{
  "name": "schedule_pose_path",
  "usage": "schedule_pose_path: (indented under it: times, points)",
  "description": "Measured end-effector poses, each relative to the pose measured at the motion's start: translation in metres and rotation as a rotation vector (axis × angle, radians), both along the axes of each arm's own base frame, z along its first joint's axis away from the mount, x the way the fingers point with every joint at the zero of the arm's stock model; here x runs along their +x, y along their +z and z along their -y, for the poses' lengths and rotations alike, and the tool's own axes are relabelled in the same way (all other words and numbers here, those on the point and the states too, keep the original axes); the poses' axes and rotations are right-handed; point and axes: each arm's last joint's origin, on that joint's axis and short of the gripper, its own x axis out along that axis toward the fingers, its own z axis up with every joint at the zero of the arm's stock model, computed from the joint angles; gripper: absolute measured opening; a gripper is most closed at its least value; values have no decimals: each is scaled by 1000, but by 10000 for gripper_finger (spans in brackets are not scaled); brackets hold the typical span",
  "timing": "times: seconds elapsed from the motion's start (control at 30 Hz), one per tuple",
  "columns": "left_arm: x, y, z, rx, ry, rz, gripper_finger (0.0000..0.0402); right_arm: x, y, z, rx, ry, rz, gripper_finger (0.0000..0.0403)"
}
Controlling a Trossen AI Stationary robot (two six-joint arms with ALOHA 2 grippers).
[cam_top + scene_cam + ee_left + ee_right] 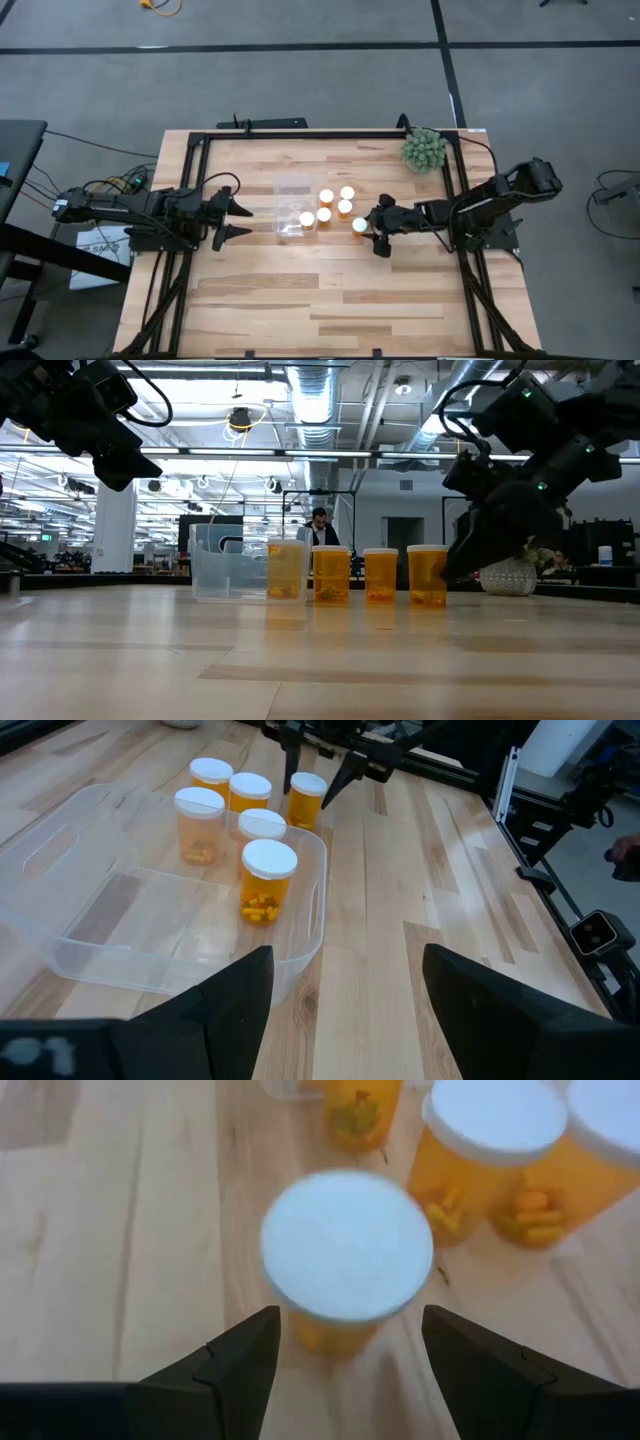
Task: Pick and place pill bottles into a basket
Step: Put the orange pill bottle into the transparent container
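Right gripper (366,227) straddles the nearest pill bottle (359,226) with fingers parted, not visibly clamping it. One bottle (307,219) stands in the clear basket (287,187) (four more beside it). Left gripper (243,221) waits open nearby.

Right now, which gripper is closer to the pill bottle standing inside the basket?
Right. The right gripper is beside the bottles just past the basket; the left gripper waits farther from the pill bottle, off the basket's opposite side.
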Motion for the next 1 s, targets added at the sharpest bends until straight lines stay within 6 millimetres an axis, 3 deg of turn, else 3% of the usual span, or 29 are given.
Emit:
schedule_pose_path:
  times: [0.77,1.0]
  points:
    - [0,0,0,-8,2,0,247,44,-10,-7,13,46,-56,240]
    - [0,0,0,-11,2,-1,247,44,-9,-7,-2,57,-90,240]
